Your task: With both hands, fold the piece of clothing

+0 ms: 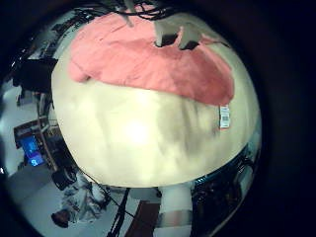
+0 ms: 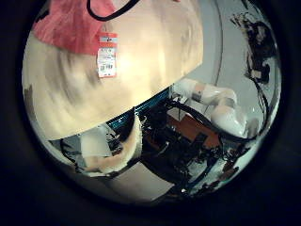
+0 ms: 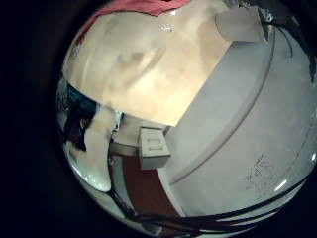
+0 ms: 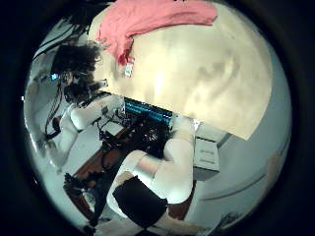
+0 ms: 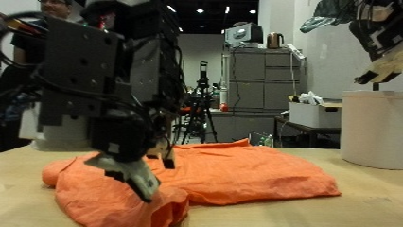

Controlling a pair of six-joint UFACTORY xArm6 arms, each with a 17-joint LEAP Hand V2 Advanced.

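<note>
From the outside view, we've got the orange garment (image 5: 239, 175) lying rumpled on the table (image 5: 365, 203), one edge bunched into a thick roll nearest us. The left hand (image 5: 120, 123) is right down on that bunched side, fingers (image 5: 141, 182) pointing down with their tips at the cloth. We can't tell whether they've nipped a fold or are only resting on it. The right hand (image 5: 378, 43) hangs high and well clear, fingers loose and holding nothing. We'd judge it is waiting its turn for the far edge.

Over to the left little-finger palm view: the garment (image 1: 148, 64) fills the far part of the table and the fingertips (image 1: 166, 35) meet it at its edge, a sensible spot to lift a hem. A tag (image 1: 224, 117) pokes out at the cloth's corner.

In the left thumb view, that tag (image 2: 106, 61) is close up: a white card with a barcode under a small red one. The print is too small for us to read.

The right little-finger view is partly bare table, with a sliver of garment (image 3: 149, 5) at the rim.

In the right thumb view, the whole garment (image 4: 148, 25) sits far off, which fits a raised hand.
</note>
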